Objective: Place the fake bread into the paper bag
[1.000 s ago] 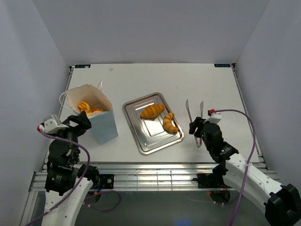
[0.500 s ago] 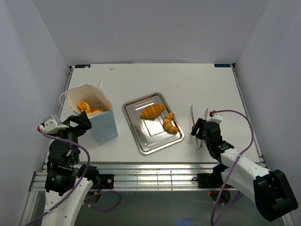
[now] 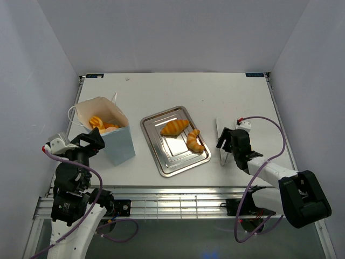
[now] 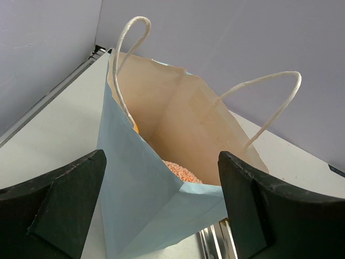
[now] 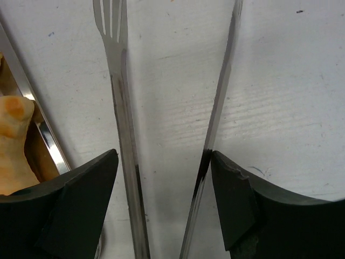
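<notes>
The paper bag [image 3: 105, 132] stands upright at the left, pale blue outside, with orange fake bread [image 3: 101, 124] inside. In the left wrist view its near corner [image 4: 161, 140] sits between the fingers of my open left gripper [image 4: 161, 156], untouched, and a grainy orange piece [image 4: 180, 171] shows inside. A golden loaf [image 3: 174, 127] and a croissant [image 3: 194, 141] lie on the silver tray [image 3: 172, 156]. My right gripper [image 3: 223, 142] holds metal tongs [image 3: 219, 135] low over the table, right of the tray. Both of its fingers rest on the spread tong arms [image 5: 121, 108].
The tray's rim [image 5: 51, 145] and the croissant's end [image 5: 13, 145] lie just left of the tongs. White walls close the table in on three sides. The bag's string handles [image 4: 269, 102] stick up above its mouth.
The right wrist has dropped and turned, bringing the tongs down close to the table beside the tray. The tong arms have spread wider as the jaws widened. The left arm has not moved.
</notes>
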